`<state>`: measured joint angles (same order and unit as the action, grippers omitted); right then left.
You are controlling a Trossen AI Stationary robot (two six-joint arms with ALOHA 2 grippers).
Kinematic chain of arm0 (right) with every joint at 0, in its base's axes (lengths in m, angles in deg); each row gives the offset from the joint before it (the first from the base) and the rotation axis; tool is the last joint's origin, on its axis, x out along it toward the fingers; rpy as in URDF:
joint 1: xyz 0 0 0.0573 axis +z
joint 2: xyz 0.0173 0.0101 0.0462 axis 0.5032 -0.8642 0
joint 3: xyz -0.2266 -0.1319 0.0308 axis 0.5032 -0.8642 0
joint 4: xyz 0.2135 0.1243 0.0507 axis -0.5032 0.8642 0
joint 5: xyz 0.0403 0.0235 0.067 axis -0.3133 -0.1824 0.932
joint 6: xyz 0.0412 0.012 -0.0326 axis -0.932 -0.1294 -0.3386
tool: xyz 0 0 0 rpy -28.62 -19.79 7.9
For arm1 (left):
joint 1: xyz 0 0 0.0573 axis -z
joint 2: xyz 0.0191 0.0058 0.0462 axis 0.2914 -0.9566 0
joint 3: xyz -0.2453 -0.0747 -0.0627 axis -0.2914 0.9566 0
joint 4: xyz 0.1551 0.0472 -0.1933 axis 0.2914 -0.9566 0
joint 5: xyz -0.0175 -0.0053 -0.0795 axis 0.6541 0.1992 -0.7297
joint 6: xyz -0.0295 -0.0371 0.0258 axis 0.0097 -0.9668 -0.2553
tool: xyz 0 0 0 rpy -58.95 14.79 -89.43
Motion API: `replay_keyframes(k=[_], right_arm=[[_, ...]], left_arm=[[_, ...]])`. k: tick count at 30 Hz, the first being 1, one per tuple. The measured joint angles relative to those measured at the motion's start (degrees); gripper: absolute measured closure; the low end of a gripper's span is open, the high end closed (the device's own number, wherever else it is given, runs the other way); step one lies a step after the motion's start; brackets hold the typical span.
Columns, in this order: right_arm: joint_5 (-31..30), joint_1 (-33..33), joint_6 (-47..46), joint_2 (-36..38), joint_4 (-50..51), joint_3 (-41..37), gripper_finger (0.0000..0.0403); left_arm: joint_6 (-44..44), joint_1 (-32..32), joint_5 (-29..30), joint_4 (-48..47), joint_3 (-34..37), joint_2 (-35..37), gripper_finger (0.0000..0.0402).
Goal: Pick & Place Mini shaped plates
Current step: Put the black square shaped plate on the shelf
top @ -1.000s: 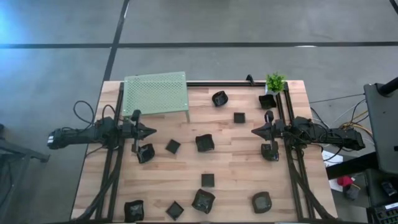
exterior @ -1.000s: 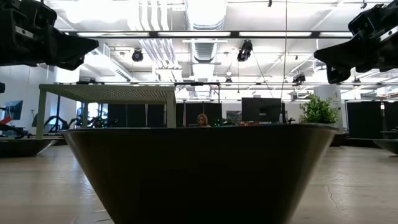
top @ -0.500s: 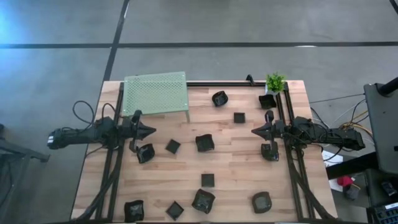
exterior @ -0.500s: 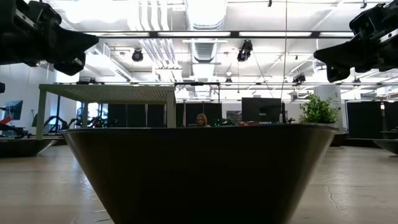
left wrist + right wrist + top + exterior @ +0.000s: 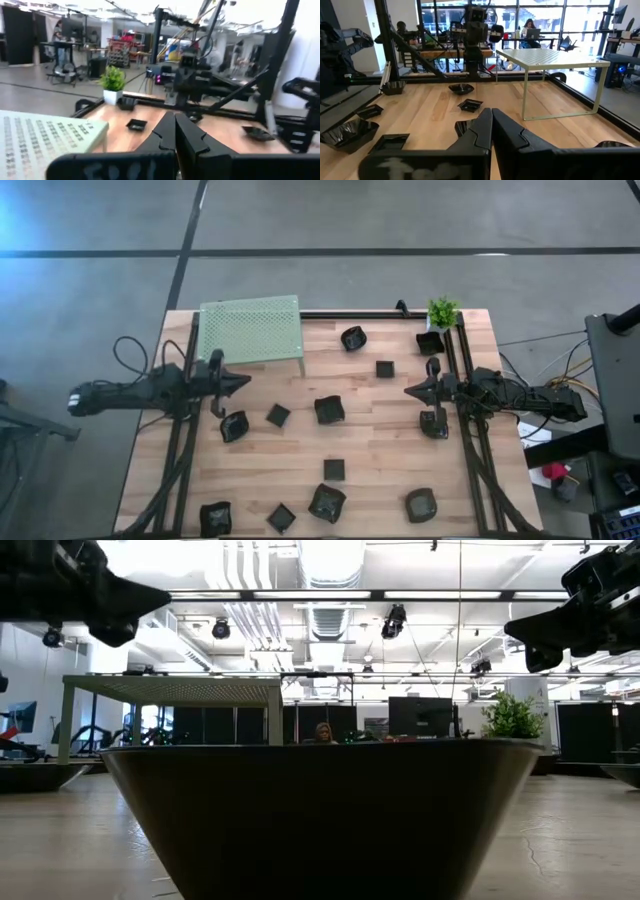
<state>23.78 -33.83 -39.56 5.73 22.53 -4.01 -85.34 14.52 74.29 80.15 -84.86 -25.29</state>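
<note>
Several mini shaped plates, small black dishes, lie scattered on the wooden table, for instance one at the middle, one below my left gripper and one beside my right gripper. My left gripper hovers shut near the green perforated platform, its fingers together in the left wrist view. My right gripper hovers shut at the table's right side, fingers together in the right wrist view. Both hang above the table in the low view, left and right. Neither touches a plate.
A small potted plant stands at the far right corner. The platform stands on thin legs at the far left. One black dish sits right before the low camera and hides most of the table. Black frame rails run along both sides.
My left gripper has risen and shifted slightly toward the table's far edge, still shut. The right arm and the plates have kept still.
</note>
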Motion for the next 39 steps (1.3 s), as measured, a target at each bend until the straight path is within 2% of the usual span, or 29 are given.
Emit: replay_keyframes(k=[9, 18, 23, 27, 33, 39], right_arm=[[0.02, 0.0, 0.02, -0.31, -0.04, 0.0, 0.0394], [0.02, 0.0, 0.04, -0.37, -0.04, 0.01, 0.0394], [0.11, 0.0, 0.09, -0.68, -0.01, 0.0, 0.0394], [0.11, 0.0, 0.22, -0.66, -0.07, 0.01, 0.0394], [0.11, 0.0, 0.24, -1.24, -0.02, 0.0, 0.0394], [0.11, 0.0, 0.22, -1.88, -0.04, 0.0, 0.0394]], left_arm=[[0.81, 0.01, 1.32, -1.39, -7.14, -18.56, 0.0402], [-2.84, 0.81, 1.29, -15.19, -18.13, -34.2, 0.0402], [-3.86, 2.65, 1.19, -25.32, -24.38, -40.23, 0.0402], [-3.79, 4.92, 1.18, -29.04, -28.3, -43.69, 0.0402], [-3.99, 7.95, 1.16, -31.24, -31.35, -47.72, 0.0402], [-9.87, 8.62, 1.17, -35.52, -32.16, -50.19, 0.0402]])
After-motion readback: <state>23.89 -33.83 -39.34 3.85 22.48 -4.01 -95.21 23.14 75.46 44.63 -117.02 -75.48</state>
